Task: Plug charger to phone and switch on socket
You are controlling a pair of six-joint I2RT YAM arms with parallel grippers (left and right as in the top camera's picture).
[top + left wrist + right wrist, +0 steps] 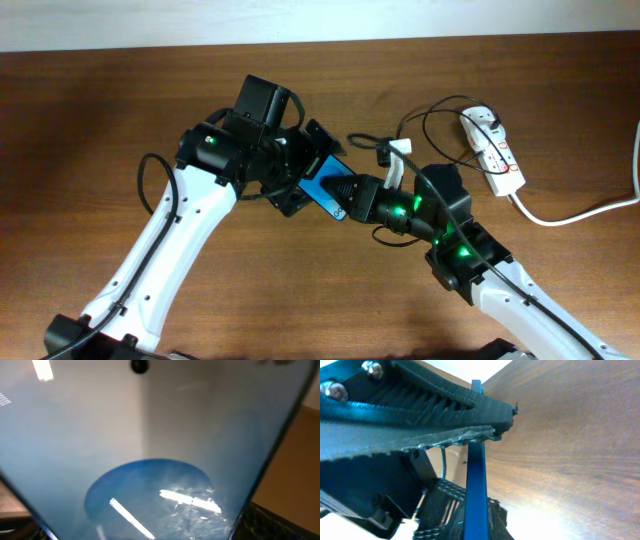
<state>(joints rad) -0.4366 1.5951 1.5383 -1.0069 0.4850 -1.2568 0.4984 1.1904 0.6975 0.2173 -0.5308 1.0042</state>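
The phone (328, 190) is held off the table between both arms, its blue screen facing up. Its glowing screen (150, 460) fills the left wrist view. My left gripper (308, 175) is open, its jaws standing wide on either side of the phone; one dark finger (287, 525) shows beside the phone's edge. My right gripper (347, 197) is shut on the phone's near end. In the right wrist view the phone (476, 475) is edge-on between my pads (440, 510). My right arm's own black cable is above the table beyond the phone. The white socket (495, 150) lies at the right.
The socket's thick white cord (580, 212) runs off to the right edge. Thin black cable loops lie between the socket and the arms. Bare brown wood (100, 120) extends to the left and along the front. A pale wall borders the table's far edge.
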